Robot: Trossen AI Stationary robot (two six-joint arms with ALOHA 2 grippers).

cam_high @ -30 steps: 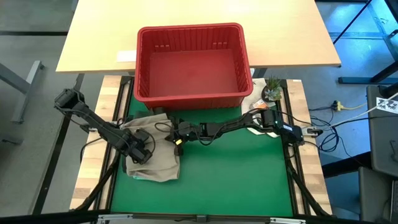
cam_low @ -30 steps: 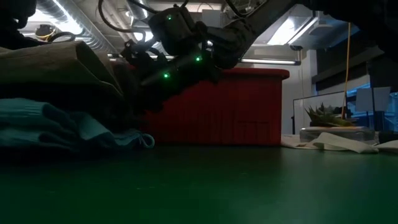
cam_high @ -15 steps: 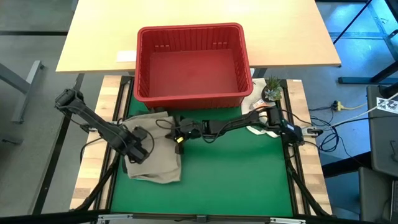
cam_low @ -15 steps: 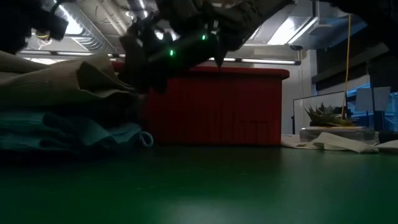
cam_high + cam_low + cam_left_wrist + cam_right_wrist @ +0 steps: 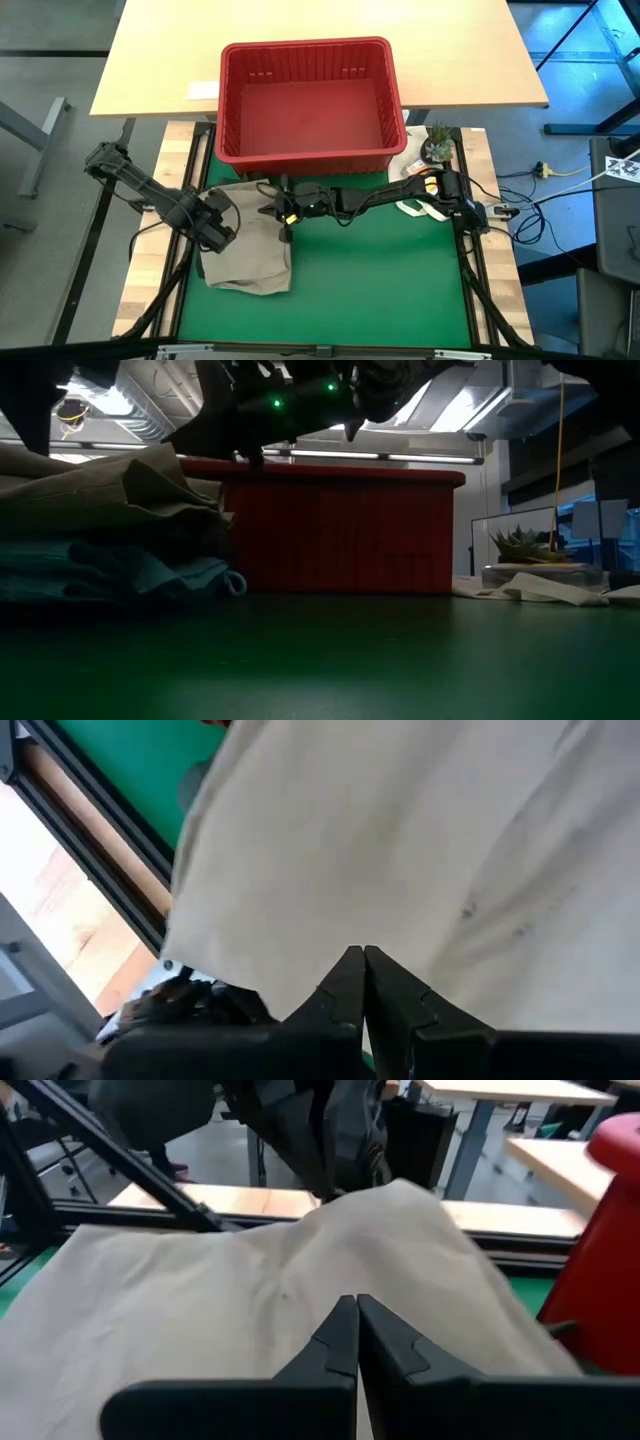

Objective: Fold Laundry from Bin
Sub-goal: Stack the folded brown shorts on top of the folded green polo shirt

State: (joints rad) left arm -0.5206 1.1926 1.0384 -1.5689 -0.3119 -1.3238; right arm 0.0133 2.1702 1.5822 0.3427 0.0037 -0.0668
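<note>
A folded beige garment point(image 5: 250, 255) lies on the green mat's left part, in front of the red bin point(image 5: 310, 100). In the low view it tops a stack point(image 5: 100, 485), resting on a light teal garment point(image 5: 110, 575). My left gripper point(image 5: 220, 228) hangs shut above the beige garment's left part, pointing steeply down point(image 5: 362, 955). My right gripper point(image 5: 272, 210) reaches in from the right, nearly level and shut point(image 5: 355, 1302), above the garment's far right corner. In the low view it stands clear above the stack point(image 5: 243, 455). The bin's inside shows no cloth.
A small potted plant point(image 5: 437, 145) and a white cloth bag point(image 5: 415, 205) sit at the mat's far right. The bin stands against a wooden table point(image 5: 160, 60). The mat's middle and right point(image 5: 380, 280) are bare green.
Both grippers have risen straight up off the stack, staying shut; the right one has tipped nearer to level. The beige garment stays folded on the stack, and its top has sprung up a little where the grippers were.
</note>
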